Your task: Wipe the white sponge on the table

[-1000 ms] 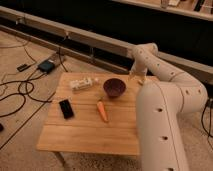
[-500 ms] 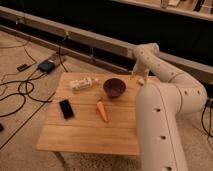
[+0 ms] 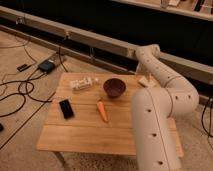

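Wiping not started yet. White sponge lies untouched at upper right of table, near bowl. Gripper hangs right of bowl, just above sponge, wide open, holding nothing. You must reach, grab, then wipe.

Thick white arm rising from lower right, bent sharply at the top, doubled back downward, claw low over the surface's far right edge, fingers spread, empty
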You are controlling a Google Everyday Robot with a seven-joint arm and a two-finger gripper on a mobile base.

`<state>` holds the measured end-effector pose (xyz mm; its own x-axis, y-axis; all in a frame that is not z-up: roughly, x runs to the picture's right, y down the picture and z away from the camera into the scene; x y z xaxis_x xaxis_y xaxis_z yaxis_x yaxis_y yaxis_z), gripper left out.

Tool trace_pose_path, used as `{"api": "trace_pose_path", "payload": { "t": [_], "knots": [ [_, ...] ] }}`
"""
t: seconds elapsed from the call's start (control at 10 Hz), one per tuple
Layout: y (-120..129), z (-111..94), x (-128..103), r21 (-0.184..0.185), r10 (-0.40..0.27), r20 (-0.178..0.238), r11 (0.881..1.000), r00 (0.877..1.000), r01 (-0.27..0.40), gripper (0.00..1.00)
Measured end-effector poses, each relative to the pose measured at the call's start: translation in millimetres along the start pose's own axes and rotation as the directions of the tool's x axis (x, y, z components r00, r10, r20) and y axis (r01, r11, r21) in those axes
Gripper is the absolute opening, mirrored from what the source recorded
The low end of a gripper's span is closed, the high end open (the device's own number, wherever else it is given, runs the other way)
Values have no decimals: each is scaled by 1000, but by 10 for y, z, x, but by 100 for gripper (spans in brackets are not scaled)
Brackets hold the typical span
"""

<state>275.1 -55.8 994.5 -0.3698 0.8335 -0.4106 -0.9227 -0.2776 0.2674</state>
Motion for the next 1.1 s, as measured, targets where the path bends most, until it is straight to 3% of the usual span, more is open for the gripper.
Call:
{"api": "trace_pose_path", "payload": {
  "t": [0.5,0.8,1.1],
  "knots": [
    [-158,129,-74,38,6,2,999,1000,-6,65],
    [-242,214,-71,89,-77,-8,993,997,77,65],
    [-283,240,-51,123,-173,-33,977,984,176,65]
  ]
}}
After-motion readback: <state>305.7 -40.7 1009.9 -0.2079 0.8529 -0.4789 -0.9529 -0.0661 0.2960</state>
